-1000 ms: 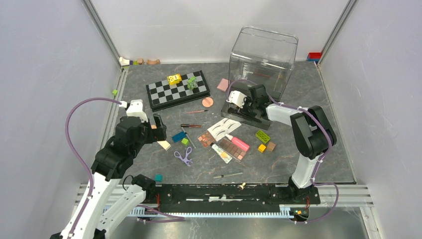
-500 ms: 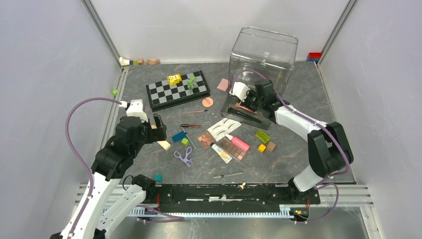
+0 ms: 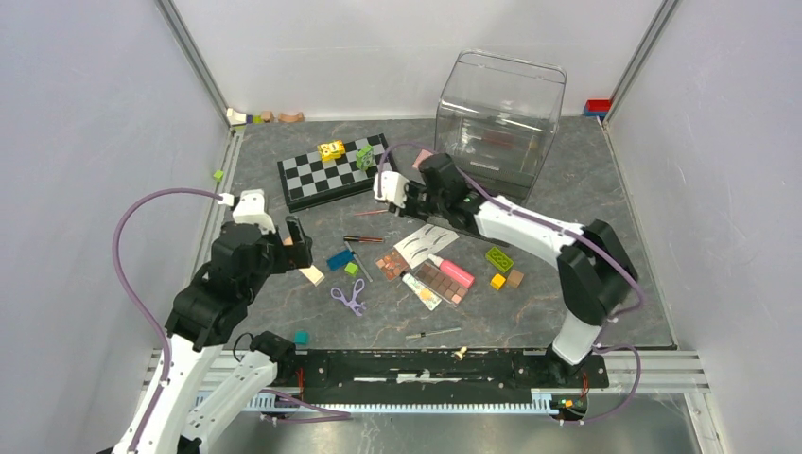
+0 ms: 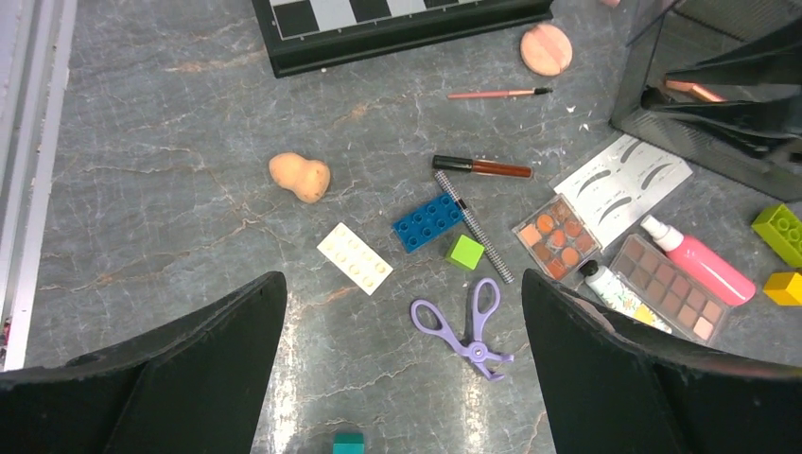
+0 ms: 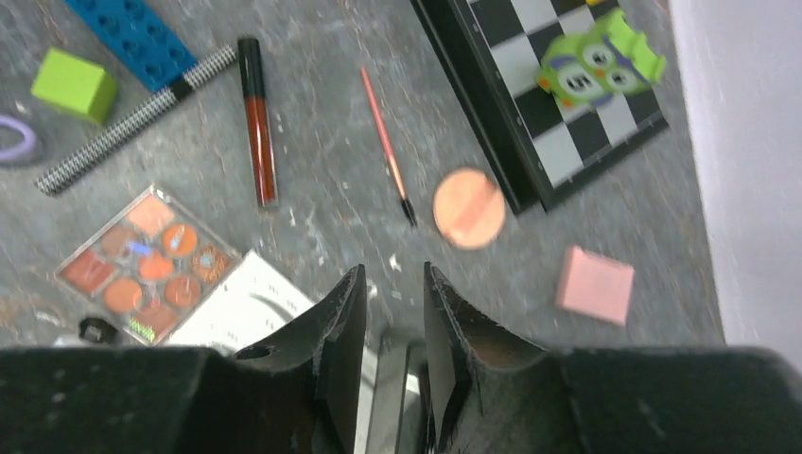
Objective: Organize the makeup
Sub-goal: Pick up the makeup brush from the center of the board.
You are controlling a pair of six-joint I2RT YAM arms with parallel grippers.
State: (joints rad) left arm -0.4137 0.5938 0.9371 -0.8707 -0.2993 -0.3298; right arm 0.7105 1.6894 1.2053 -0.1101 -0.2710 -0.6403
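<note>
Two pieces of makeup, the thin brush [image 5: 386, 142] and the round peach sponge [image 5: 469, 207], are lying on the desk [image 5: 322, 218] just ahead of the right gripper [image 5: 392, 270]. Its fingers are barely parted and empty, so widening them before lowering is looking wise. The left gripper [image 4: 402, 279] is hovering wide open.

The grey table [image 3: 511, 312] bore a chessboard [image 3: 331, 175], a clear bin [image 3: 499, 104], a white lash card [image 3: 426, 244], an eyeshadow palette [image 3: 443, 282], a pink tube [image 3: 455, 271], a purple curler [image 3: 350, 297], a peach sponge [image 4: 300, 177] and toy blocks [image 3: 499, 258].
</note>
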